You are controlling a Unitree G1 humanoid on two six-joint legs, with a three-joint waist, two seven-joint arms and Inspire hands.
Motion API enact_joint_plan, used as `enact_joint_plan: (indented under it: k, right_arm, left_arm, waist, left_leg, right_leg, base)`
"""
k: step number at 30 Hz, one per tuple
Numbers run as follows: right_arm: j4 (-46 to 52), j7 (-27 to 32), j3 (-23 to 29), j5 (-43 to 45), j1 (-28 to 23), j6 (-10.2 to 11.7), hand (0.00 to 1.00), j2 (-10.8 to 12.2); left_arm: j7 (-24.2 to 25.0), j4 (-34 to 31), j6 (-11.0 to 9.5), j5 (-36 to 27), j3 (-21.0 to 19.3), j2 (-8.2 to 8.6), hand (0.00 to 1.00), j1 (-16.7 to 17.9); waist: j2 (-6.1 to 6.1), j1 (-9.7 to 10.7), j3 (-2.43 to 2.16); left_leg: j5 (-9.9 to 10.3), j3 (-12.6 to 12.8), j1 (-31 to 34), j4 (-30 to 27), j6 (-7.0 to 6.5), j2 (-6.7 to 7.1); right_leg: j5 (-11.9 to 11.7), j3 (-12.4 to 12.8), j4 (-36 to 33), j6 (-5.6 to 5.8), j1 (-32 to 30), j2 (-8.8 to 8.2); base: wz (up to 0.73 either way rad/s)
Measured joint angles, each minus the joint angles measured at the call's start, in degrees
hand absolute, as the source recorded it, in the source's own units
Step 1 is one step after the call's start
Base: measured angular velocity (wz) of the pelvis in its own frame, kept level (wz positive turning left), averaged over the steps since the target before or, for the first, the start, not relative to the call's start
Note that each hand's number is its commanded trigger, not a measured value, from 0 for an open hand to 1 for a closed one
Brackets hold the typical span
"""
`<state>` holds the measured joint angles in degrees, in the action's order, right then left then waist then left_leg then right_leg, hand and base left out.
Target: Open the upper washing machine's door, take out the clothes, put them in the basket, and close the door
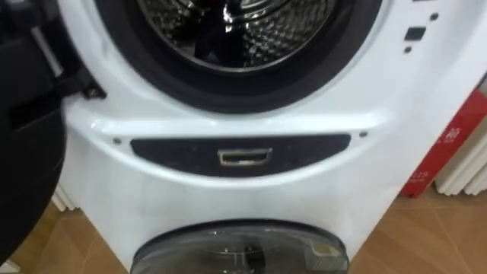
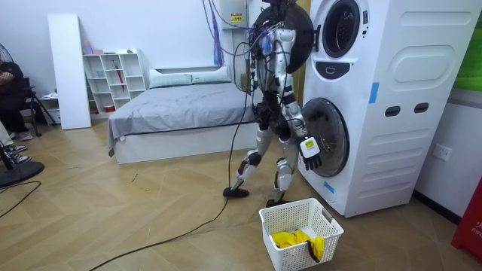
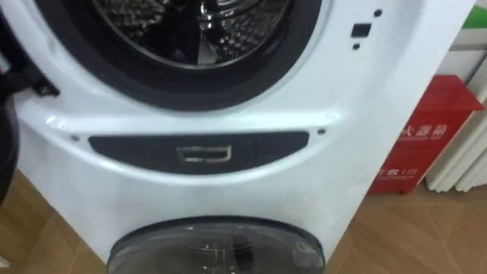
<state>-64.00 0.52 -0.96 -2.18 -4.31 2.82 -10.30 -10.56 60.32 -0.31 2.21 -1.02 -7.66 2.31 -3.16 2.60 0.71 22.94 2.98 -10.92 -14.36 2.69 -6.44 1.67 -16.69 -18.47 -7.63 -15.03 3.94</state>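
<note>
Robot stands at the front of the stacked washing machine (image 2: 392,113), which has 2 drums, with its head camera aimed at the band between them.

Upper door (image 1: 27,137) is swung open to the robot's left. The upper drum (image 1: 243,30) is exposed, but only its lower part is in frame. The inside is dark and shiny, and I cannot make out any garment in it with certainty. Lower door (image 1: 240,251) is closed.

A white basket (image 2: 282,252) sits on the floor just beside the machine's near front corner and to the right of the robot's feet. Yellow clothes (image 2: 295,239) lie in its bottom, and much of the basket is unfilled.

By the body's stance, the right hand (image 2: 309,150) hangs low beside the lower door, apart from the basket and well below the open drum. No cloth is visible in it. I cannot tell whether it is open or closed at this range.

Judgement: the task is partly done, with at least 1 load of yellow items in the basket. What is left is to check the upper drum for leftovers. That calls for a raised reach, since the hand is down and the drum's upper part is out of frame.
</note>
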Motion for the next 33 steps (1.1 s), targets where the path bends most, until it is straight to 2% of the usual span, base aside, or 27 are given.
enact_joint_plan:
  k: [1,2,3,4,5,6,7,8,9,10,11,12,14,15,16,17,20,25,31,33]
  right_arm:
    - [0.11,-0.02,0.04,0.15,-0.05,-0.41,0.00,0.10]
    - [0.65,-0.17,-0.03,0.80,0.41,-0.71,0.00,0.10]
    - [1.07,-0.20,-0.03,0.77,0.37,-0.93,0.00,0.14]
    - [1.51,0.12,0.58,0.18,-0.76,-1.25,0.00,0.00]
    - [1.70,0.24,1.36,-0.08,-1.74,-1.92,0.00,-0.44]
    - [1.67,0.24,1.33,-0.13,-1.77,-2.53,0.00,-0.77]
    - [1.67,0.35,1.03,-0.45,-1.67,-2.80,0.00,-1.32]
    - [1.56,0.64,0.46,-0.50,-1.61,-2.81,0.00,-1.56]
    - [1.44,0.73,-0.36,-0.52,-1.20,-2.80,0.00,-1.62]
    - [1.43,0.34,-0.96,-0.16,-1.05,-2.52,0.00,-1.09]
    - [1.12,-0.38,-1.91,0.54,-0.60,-2.08,0.00,-0.19]
    - [1.04,-0.81,-2.17,1.15,-0.21,-2.01,0.00,0.24]
    - [1.05,-1.80,-3.12,3.77,1.32,-1.50,0.00,1.02]
    - [1.07,-2.04,-3.75,3.66,1.66,-1.32,0.00,1.15]
    - [0.96,-2.64,-4.82,3.64,2.01,-1.09,0.00,1.23]
    - [0.82,-3.16,-5.35,3.71,1.89,-1.09,0.00,1.23]
    - [-0.30,-4.01,-6.15,3.87,1.43,-1.11,0.00,1.26]
    - [-0.68,-4.46,-6.44,3.98,0.84,-1.10,0.00,1.30]
    - [-0.51,-4.63,-6.70,4.29,0.93,-0.06,0.00,1.47]
    - [-0.56,-4.98,-6.50,5.08,1.07,0.31,0.00,1.42]
  left_arm:
    - [0.13,0.63,0.01,-0.04,0.04,0.02,0.00,0.25]
    - [0.10,0.71,0.00,-0.03,0.11,-0.08,0.00,1.38]
    - [0.11,0.96,0.00,-0.03,0.21,-0.17,0.00,1.73]
    - [0.09,2.14,0.01,-0.03,0.24,-0.04,0.00,1.93]
    - [0.02,2.31,-0.08,0.01,0.74,-0.05,0.00,2.28]
    - [0.01,2.47,-0.13,0.14,0.94,-0.07,0.00,2.46]
    - [-0.02,2.75,-0.14,0.40,1.19,-0.23,0.00,2.86]
    - [-0.05,2.74,-0.13,0.41,1.27,-0.30,0.00,3.00]
    - [-0.18,2.68,-0.13,0.45,1.30,-0.55,0.00,3.65]
    - [-0.23,2.62,-0.13,0.56,1.13,-0.98,0.00,4.36]
    - [-0.37,2.64,-0.13,0.55,0.46,-1.54,0.00,4.59]
    - [-0.45,2.64,-0.18,0.55,-0.13,-1.60,0.00,4.49]
    - [-0.50,2.66,-0.76,0.58,-1.02,-1.30,0.00,4.25]
    - [-0.57,2.67,-1.04,0.57,-1.05,-1.36,0.00,4.22]
    - [-0.57,2.68,-1.36,0.57,-1.06,-1.24,0.00,4.19]
    - [-0.51,2.81,-1.61,0.58,-1.02,-0.88,0.00,4.24]
    - [-0.42,2.83,-2.45,0.69,-1.07,-0.61,0.00,3.76]
    - [-0.47,2.78,-2.47,0.57,-1.05,0.42,0.00,4.43]
    - [-0.54,2.76,-2.82,0.72,-1.12,0.57,0.00,4.71]
    - [-0.54,2.84,-2.84,0.75,-1.21,0.56,0.00,4.76]
  waist:
    - [0.66,-0.30,-0.19]
    - [1.07,-0.66,-0.52]
    - [0.84,-0.49,-0.39]
    - [0.69,0.30,-0.34]
    - [0.90,0.23,-0.44]
    - [1.03,-0.11,-0.37]
    - [1.33,-1.09,-0.32]
    - [1.33,-1.58,-0.32]
    - [1.84,-2.29,-0.15]
    - [2.54,-3.06,-0.44]
    - [3.62,-3.92,-0.75]
    - [4.76,-4.21,-0.89]
    - [5.26,-4.79,-0.95]
    - [5.49,-4.80,-0.91]
    - [5.76,-5.00,-0.68]
    - [5.52,-5.10,-0.61]
    - [5.48,-4.54,-0.58]
    - [5.32,-4.76,-0.70]
    - [4.89,-5.07,-0.97]
    - [4.58,-5.12,-0.89]
  left_leg:
    - [-0.97,1.83,0.55,1.10,-2.04,1.52]
    - [-1.90,3.57,1.98,0.87,-3.51,2.42]
    - [-2.15,4.99,2.66,0.52,-3.91,2.62]
    - [-2.96,8.02,3.61,-0.61,-4.18,2.54]
    - [-4.21,9.63,3.67,-0.07,-4.24,2.80]
    - [-4.94,9.86,3.66,0.50,-4.40,3.09]
    - [-6.24,11.44,3.71,1.36,-4.41,3.19]
    - [-6.89,11.98,3.83,1.67,-4.45,3.25]
    - [-7.83,12.15,4.59,1.80,-4.48,3.32]
    - [-8.61,12.42,5.33,1.88,-4.30,3.56]
    - [-9.27,13.04,6.25,1.94,-3.93,4.31]
    - [-9.63,13.30,6.58,1.76,-3.69,4.49]
    - [-11.13,13.31,9.14,1.63,-2.92,4.78]
    - [-11.38,13.32,9.55,1.59,-2.76,4.81]
    - [-11.69,13.21,9.90,1.60,-2.39,4.64]
    - [-11.99,12.43,10.25,1.57,-2.06,4.10]
    - [-12.70,12.32,10.55,1.64,-1.33,3.01]
    - [-13.09,10.75,11.64,1.58,-1.07,2.78]
    - [-13.02,9.34,11.94,1.05,-0.98,2.80]
    - [-13.02,9.21,11.67,1.12,-0.97,2.81]
  right_leg:
    - [-3.40,1.35,2.45,0.54,-0.02,-0.65]
    - [-6.94,3.45,5.56,2.11,0.12,-1.05]
    - [-7.51,4.14,5.32,3.37,0.02,-1.54]
    - [-3.15,3.90,-0.87,5.52,0.11,-4.23]
    - [2.41,3.88,-10.50,6.64,0.32,-6.94]
    - [4.46,3.99,-14.83,6.93,0.68,-8.16]
    - [7.63,4.47,-20.66,7.71,2.51,-10.21]
    - [8.84,4.88,-21.95,7.94,4.11,-11.06]
    - [10.19,5.64,-21.96,8.79,8.07,-12.39]
    - [10.51,5.84,-18.92,9.60,12.59,-13.63]
    - [11.45,6.53,-13.65,11.07,17.12,-14.55]
    - [12.18,7.19,-9.55,12.07,18.34,-14.26]
    - [11.90,7.08,2.40,12.20,20.49,-12.34]
    - [11.89,7.08,4.49,12.18,20.84,-12.08]
    - [11.53,7.07,7.23,11.59,21.18,-11.58]
    - [10.87,7.06,7.98,10.72,21.05,-10.77]
    - [10.45,7.23,8.02,9.96,20.50,-9.67]
    - [10.10,7.22,8.95,9.26,19.81,-8.95]
    - [10.07,6.68,8.94,9.22,20.02,-8.78]
    - [10.06,6.32,8.92,9.22,20.37,-8.78]
  base:
    - [-0.27]
    - [-0.27]
    - [0.15]
    - [0.67]
    - [0.78]
    - [0.60]
    - [0.24]
    - [0.17]
    - [0.00]
    - [-0.16]
    - [-0.28]
    - [-0.44]
    - [-0.57]
    - [-0.66]
    - [-0.55]
    - [-0.42]
    - [-0.10]
    - [0.00]
    - [0.01]
    - [0.04]
